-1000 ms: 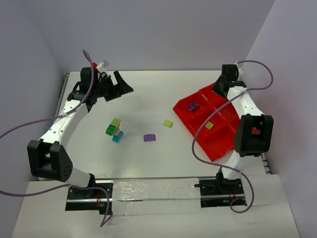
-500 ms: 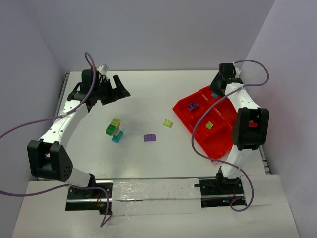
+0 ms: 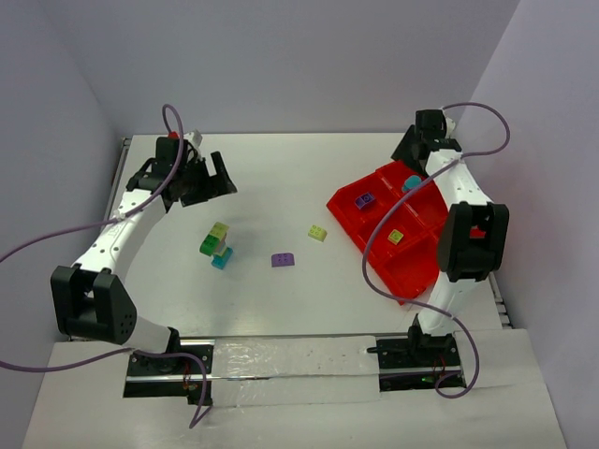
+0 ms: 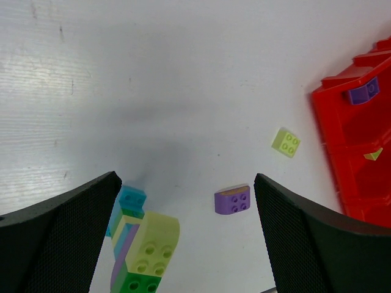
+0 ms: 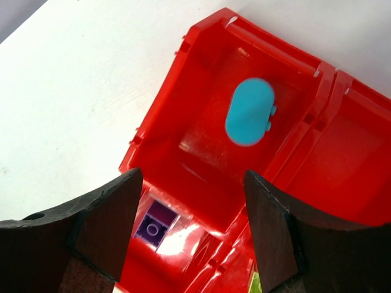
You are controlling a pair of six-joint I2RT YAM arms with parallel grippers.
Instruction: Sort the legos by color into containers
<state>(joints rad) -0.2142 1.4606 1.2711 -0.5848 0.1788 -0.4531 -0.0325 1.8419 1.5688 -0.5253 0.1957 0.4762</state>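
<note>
In the top view, the left gripper hangs over the white table in the upper left. Its fingers are spread wide with nothing between them. The right gripper is in the upper right, above the far corner of the red tray; from here we cannot tell how far its fingers are parted. Inside the tray, each in a separate compartment, lie a purple brick, a teal brick and a yellow-green brick. On the table near the centre lie a loose pale yellow brick and a loose purple brick. Left of them stands a stack of pale yellow, green and teal pieces.

In the left wrist view, the left gripper is wide open and empty. The stack sits at the lower left beside one finger, and the loose purple brick lies just right of centre. The loose pale yellow brick lies above that, and the red tray runs along the right edge, with the purple brick inside it.

In the right wrist view, the right gripper is open and holds nothing. The teal brick shows blurred over a corner compartment of the red tray. The purple brick is in the neighbouring compartment at the lower left.
</note>
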